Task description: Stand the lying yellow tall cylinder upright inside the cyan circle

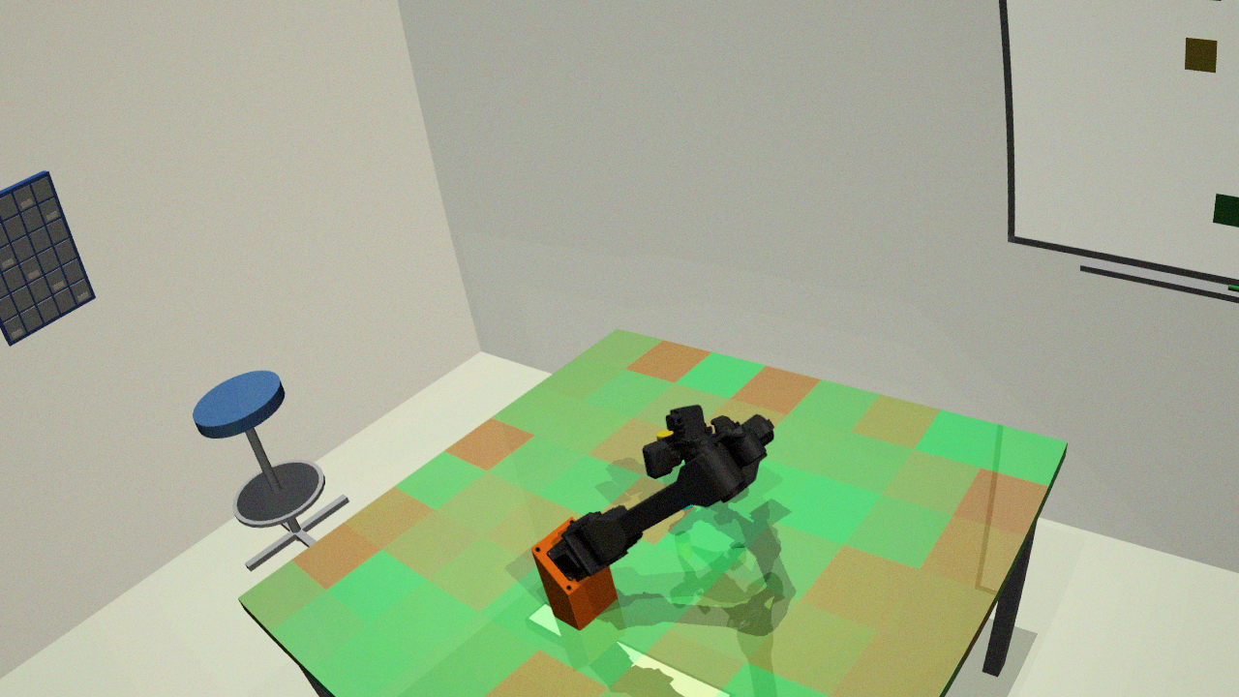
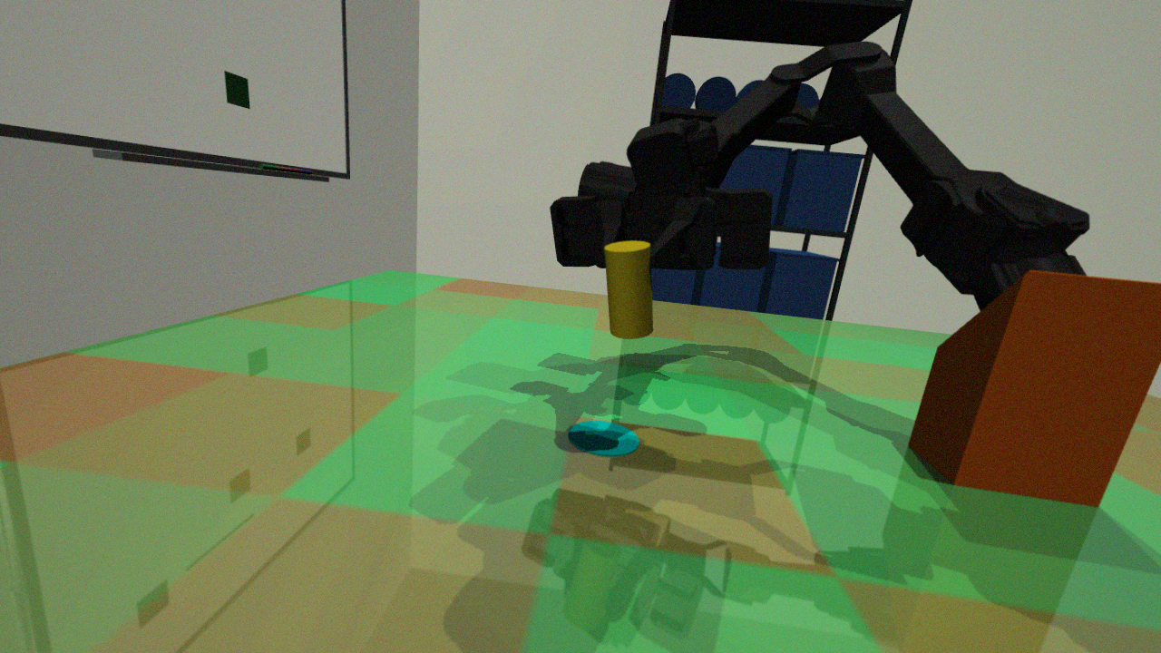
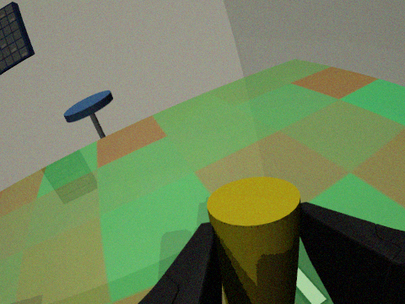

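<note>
The yellow cylinder (image 1: pixel 664 434) (image 2: pixel 629 292) (image 3: pixel 254 203) hangs in the air above the table, close to upright with a slight tilt in the exterior view. My gripper (image 2: pixel 631 258) (image 3: pixel 256 224) is shut on it, one black finger on each side in the wrist view. The cyan circle (image 2: pixel 603 439) lies flat on the table, lower in the exterior view and a little left of the cylinder, partly in shadow. Only a sliver of the circle (image 1: pixel 689 507) shows below the arm in the top view, and none shows in the wrist view.
The orange base block (image 1: pixel 595 597) (image 2: pixel 1047 389) carries the arm at one side. The patchwork table (image 1: pixel 363 641) (image 2: pixel 325 528) bears arm shadows and reflections. A blue stool (image 1: pixel 238 403) (image 3: pixel 89 105) stands beyond its edge. A dark shelf rack (image 2: pixel 787 125) stands behind the arm.
</note>
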